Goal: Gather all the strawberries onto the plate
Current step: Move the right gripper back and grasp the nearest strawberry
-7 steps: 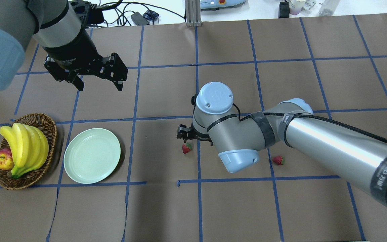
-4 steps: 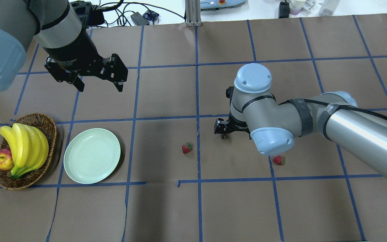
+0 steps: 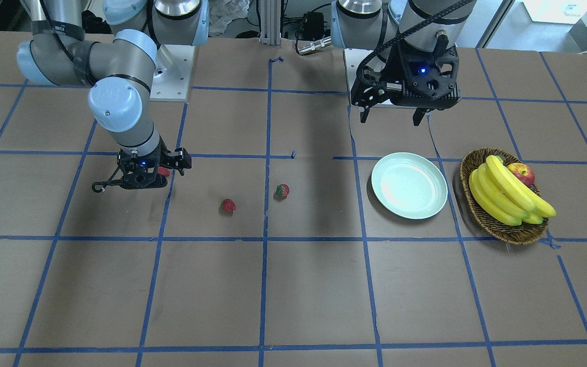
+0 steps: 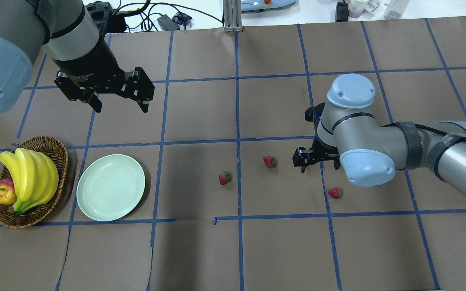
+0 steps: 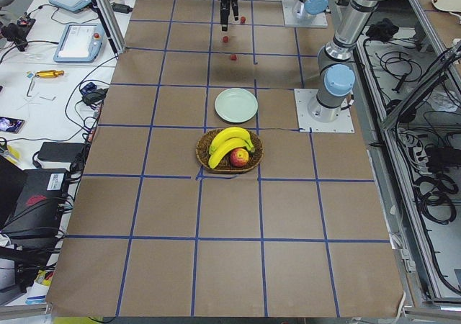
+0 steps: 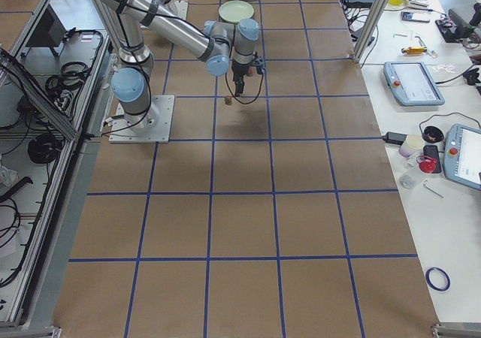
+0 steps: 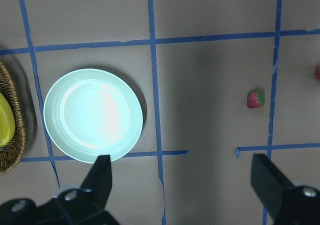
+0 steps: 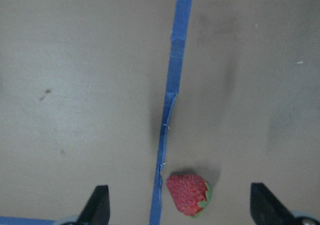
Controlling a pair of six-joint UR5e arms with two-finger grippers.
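**Q:** Black right gripper [image 4: 316, 161]: finger state?

**A:** Fingers stood wide apart above one strawberry [image 8: 189, 194], clear of it. Wrist pointed straight down, forearm low.

**Q:** Left gripper [image 4: 121, 106]?

**A:** Likewise spread, hovering beyond the plate [image 4: 111, 187]. Two more strawberries [image 4: 270, 161] lay on brown paper [image 4: 200, 250], well apart from the plate.
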